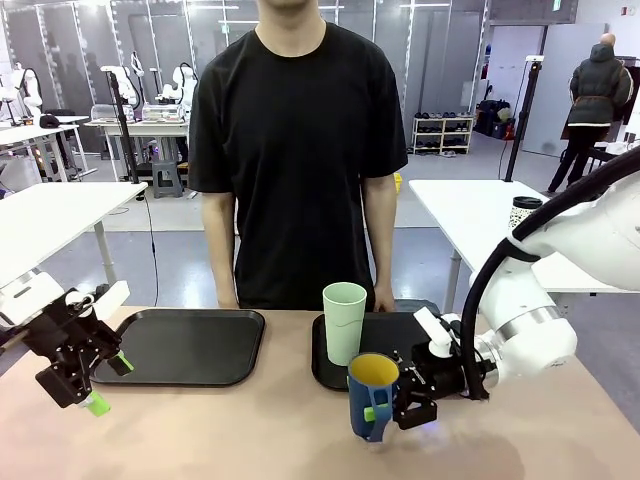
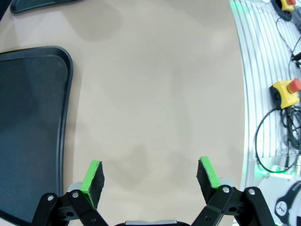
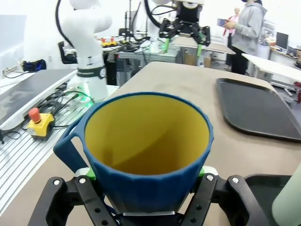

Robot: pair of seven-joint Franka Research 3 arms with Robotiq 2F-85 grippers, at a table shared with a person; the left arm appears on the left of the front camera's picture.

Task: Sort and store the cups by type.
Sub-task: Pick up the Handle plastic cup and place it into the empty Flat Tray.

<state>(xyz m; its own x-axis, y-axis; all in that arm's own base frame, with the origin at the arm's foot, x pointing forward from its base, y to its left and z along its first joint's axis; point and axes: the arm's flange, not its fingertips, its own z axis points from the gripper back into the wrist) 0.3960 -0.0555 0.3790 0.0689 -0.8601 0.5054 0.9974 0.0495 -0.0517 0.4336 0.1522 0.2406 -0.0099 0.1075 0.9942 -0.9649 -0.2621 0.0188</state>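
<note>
I have the blue mug (image 1: 372,396) clamped in my right gripper (image 1: 400,405), lifted off the table at about 6 o'clock of the right tray (image 1: 400,335). The green tumbler (image 1: 344,322) stands on that tray's left edge, at 11 o'clock of the mug. Mug not yet stored, likely bound for the right tray. Left gripper (image 1: 108,383) hangs spread, holding nothing.
</note>
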